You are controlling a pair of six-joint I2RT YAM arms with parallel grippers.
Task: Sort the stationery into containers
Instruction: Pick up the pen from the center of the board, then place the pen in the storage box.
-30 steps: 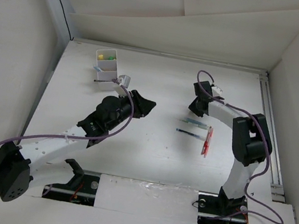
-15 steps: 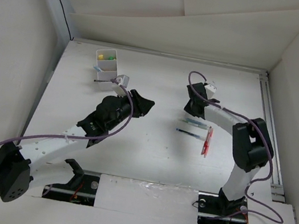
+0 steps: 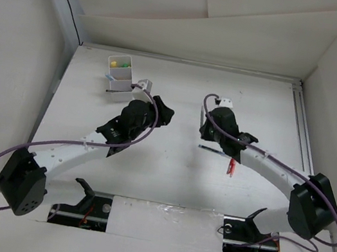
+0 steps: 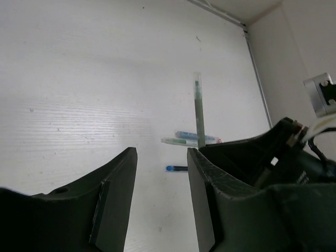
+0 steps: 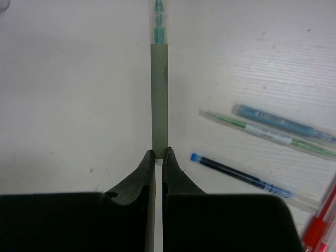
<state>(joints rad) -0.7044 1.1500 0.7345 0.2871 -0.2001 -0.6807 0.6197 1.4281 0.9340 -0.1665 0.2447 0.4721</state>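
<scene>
Grey pen [image 5: 159,94] is clear only in the wrist views; the top view loses it by the arm. Closed right fingers [image 5: 143,176] pinch its end over the worktop [image 5: 63,105], long axis straight out, green tip far. Empty left fingers [image 4: 121,178] stand apart.

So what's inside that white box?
The white box shows a yellow piece and a green piece in its far compartment, and a bluish tip at its left edge. The nearer compartments are too small to tell.

Loose pens [image 5: 278,122] beside right end effector [image 5: 159,153]
</scene>
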